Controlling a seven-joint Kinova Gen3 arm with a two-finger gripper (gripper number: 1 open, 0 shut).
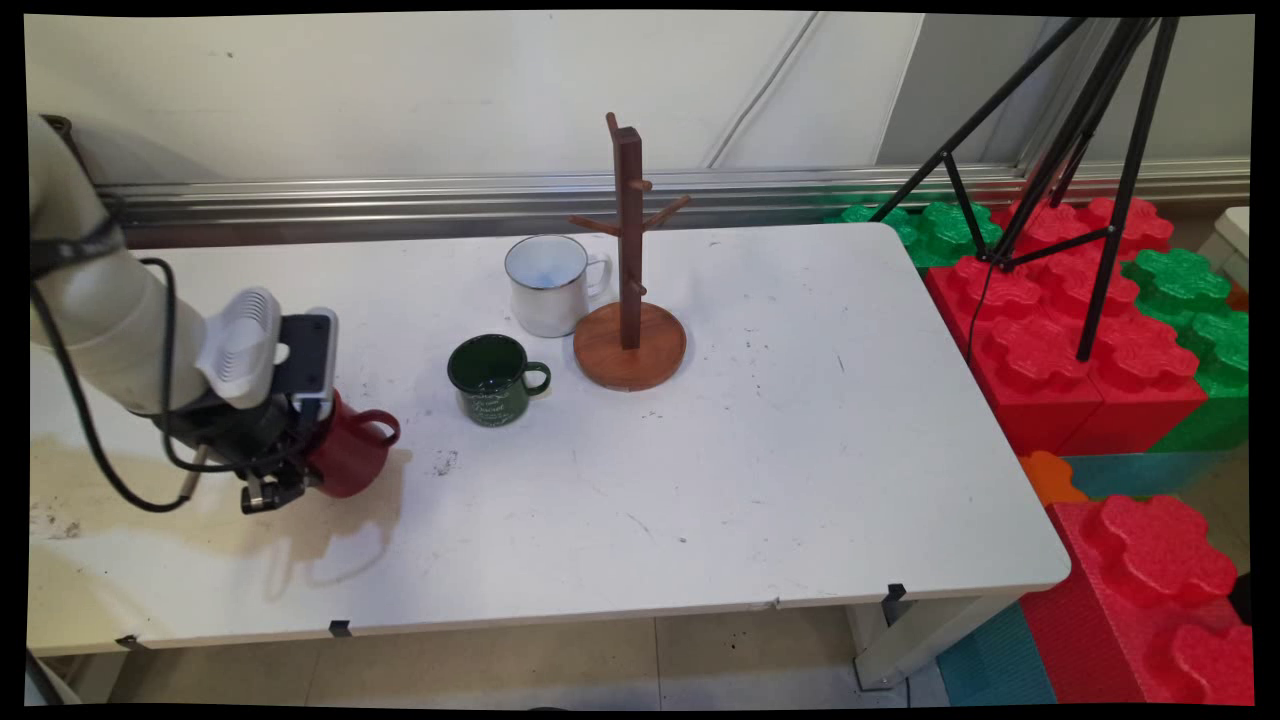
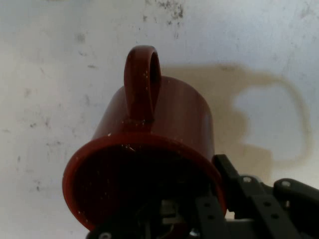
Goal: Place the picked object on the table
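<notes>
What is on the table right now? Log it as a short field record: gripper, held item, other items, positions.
gripper: black two-finger gripper, at the table's left side, shut on the red mug's rim
held item: red mug, tilted, handle toward the green mug, lifted off the white table, shadow beneath
other items: green mug, white mug, wooden mug tree
positions: green mug upright, right of the red mug; white mug behind it, touching the tree's base
tree pegs: all bare

robot lab, camera tripod point(image 1: 1075, 150), foam blocks point(image 1: 1080, 330)
</notes>
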